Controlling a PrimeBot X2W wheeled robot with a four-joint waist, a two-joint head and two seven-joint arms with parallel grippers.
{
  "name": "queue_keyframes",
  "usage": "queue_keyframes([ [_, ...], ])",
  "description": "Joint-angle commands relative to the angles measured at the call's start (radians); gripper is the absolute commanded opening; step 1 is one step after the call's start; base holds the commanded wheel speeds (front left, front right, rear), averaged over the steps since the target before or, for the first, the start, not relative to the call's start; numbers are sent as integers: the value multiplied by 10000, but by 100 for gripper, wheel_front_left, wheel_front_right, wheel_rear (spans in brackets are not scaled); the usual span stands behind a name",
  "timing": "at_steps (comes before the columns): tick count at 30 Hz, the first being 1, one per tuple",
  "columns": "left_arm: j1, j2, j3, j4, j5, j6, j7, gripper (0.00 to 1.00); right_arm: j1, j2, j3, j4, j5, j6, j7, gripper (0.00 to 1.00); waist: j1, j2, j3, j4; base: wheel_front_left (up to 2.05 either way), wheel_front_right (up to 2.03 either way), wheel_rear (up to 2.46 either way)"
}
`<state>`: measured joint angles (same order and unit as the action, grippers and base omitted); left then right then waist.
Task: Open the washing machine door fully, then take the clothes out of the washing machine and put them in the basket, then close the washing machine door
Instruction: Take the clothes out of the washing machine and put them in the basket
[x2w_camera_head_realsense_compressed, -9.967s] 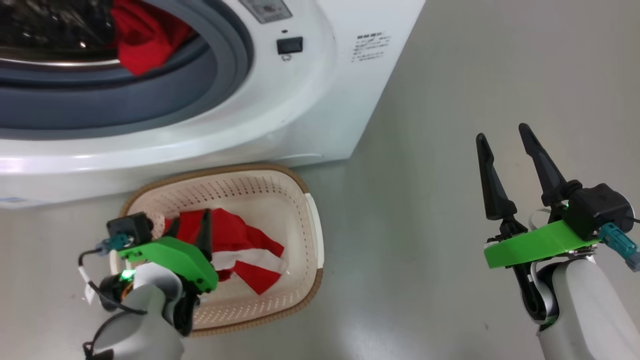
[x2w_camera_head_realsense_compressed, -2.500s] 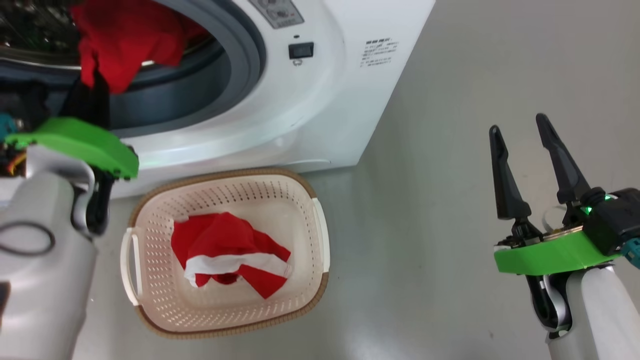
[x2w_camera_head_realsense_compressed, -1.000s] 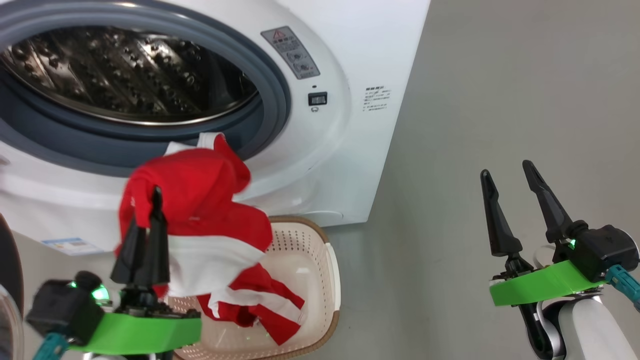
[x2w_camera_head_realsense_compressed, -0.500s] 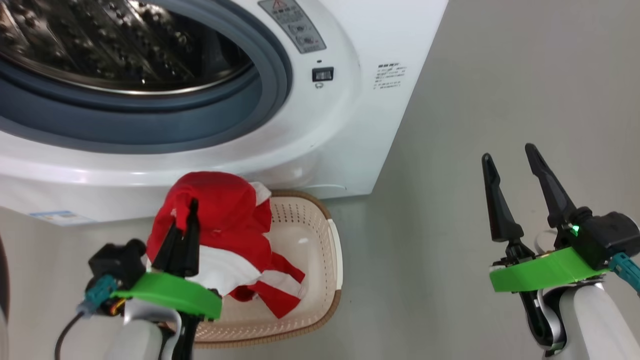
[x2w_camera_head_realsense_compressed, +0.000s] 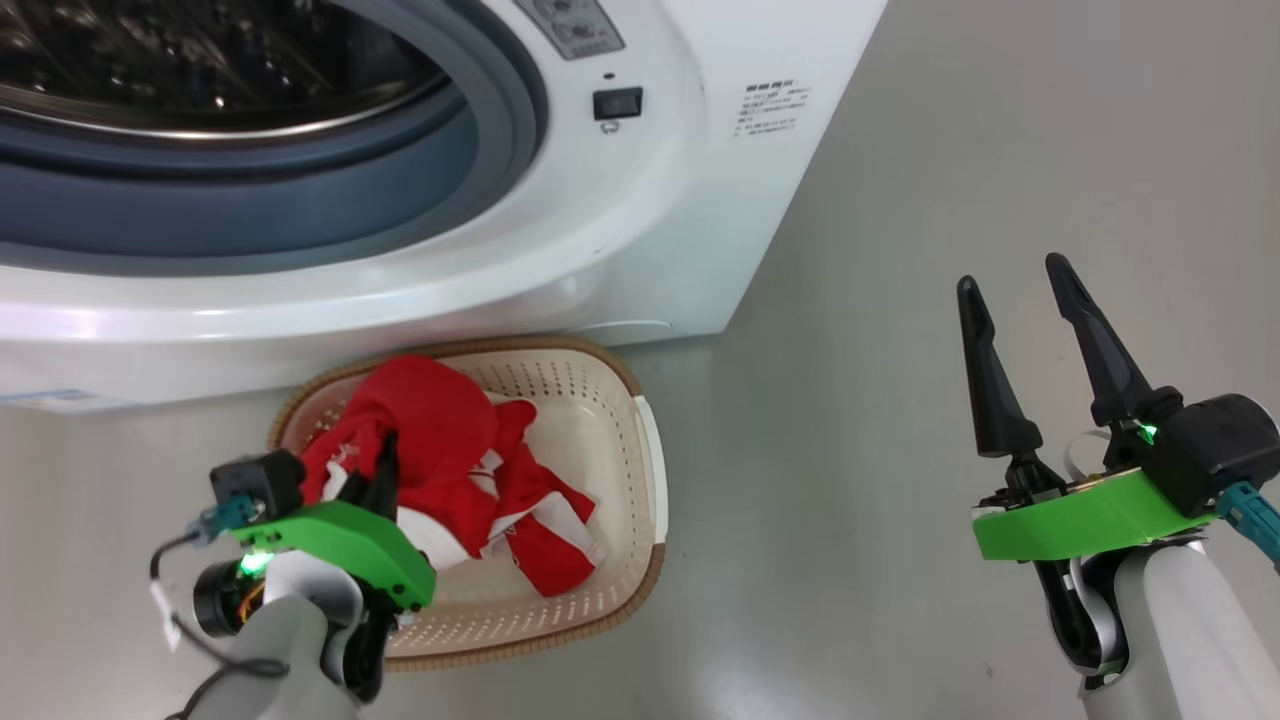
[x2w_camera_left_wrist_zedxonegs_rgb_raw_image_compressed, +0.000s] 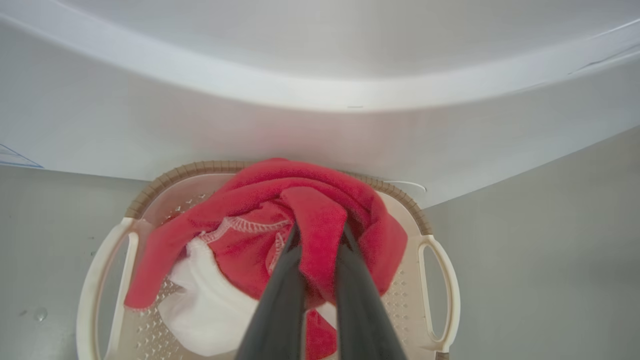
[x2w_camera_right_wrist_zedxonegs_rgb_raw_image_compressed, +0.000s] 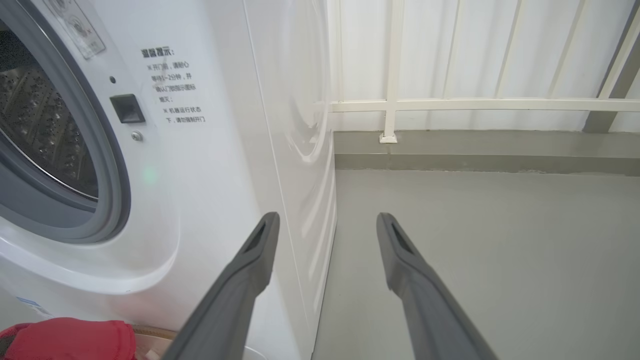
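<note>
Head view is being dominated by the washing machine (x2w_camera_head_realsense_compressed: 640, 200), whose grey-ringed opening is being left uncovered. In the part of the steel drum (x2w_camera_head_realsense_compressed: 200, 50) being shown, no red is being seen, whereas a red garment was being pulled over its lip a few seconds ago. Emptying is therefore being judged as done or nearly done, though the drum's depth is being cut off by the frame.

Just in front of the machine, on the grey floor (x2w_camera_head_realsense_compressed: 850, 450), the basket (x2w_camera_head_realsense_compressed: 645, 450) is being filled. The clothes (x2w_camera_head_realsense_compressed: 440, 430) are now being gathered inside it: the second garment, which was being held above the rim half a second ago, is being laid upon the one already lying there.

The left gripper (x2w_camera_head_realsense_compressed: 385, 462) is being kept nearly closed, a red fold being pinched between its fingers (x2w_camera_left_wrist_zedxonegs_rgb_raw_image_compressed: 280, 300) low inside the basket. Release is being judged as the step now due, followed by the closing of the washing machine door.

The right gripper (x2w_camera_head_realsense_compressed: 1010, 275) is being held unchanged, well apart over bare floor, jaws spread wide and nothing being gripped.
</note>
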<state>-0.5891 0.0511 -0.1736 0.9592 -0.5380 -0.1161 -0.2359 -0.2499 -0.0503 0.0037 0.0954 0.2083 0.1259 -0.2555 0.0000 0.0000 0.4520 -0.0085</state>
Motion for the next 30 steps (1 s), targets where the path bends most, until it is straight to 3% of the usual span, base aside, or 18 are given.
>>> queue_keyframes([
  [1, -332, 167, 152, 441, -286, -81, 233, 0, -166, 1, 247, -247, -21, 48, -63, 100, 0, 0, 271, -105, 0, 0, 0],
  [8, -1274, 80, -222, 2010, -652, -138, 650, 0, -455, 1, 413, -295, 9, 48, -63, 100, 0, 0, 792, -320, 0, 0, 0],
  [14, -1671, 73, -528, 2519, -760, -142, 705, 0, -632, 1, 392, -263, -39, 48, -63, 100, 0, 0, 1107, -439, 0, 0, 0],
  [15, -1708, 70, -584, 2574, -806, -143, 731, 12, -647, 1, 375, -229, -98, 48, -63, 100, 0, 0, 1134, -448, 0, 0, 0],
  [17, -1743, 67, -683, 2655, -910, -143, 754, 53, -675, 1, 388, -150, -242, 48, -63, 100, 0, 0, 1170, -479, 0, 0, 0],
  [18, -1749, 66, -765, 2657, -941, -144, 735, 100, -694, 1, 395, -120, -272, 48, -63, 100, 0, 0, 1169, -493, 0, 0, 0],
  [30, -1197, 322, -1128, 1839, -1537, -145, -235, 100, -582, 1, 380, 44, -378, 48, -63, 100, 0, 0, 324, -218, 0, 0, 0],
])
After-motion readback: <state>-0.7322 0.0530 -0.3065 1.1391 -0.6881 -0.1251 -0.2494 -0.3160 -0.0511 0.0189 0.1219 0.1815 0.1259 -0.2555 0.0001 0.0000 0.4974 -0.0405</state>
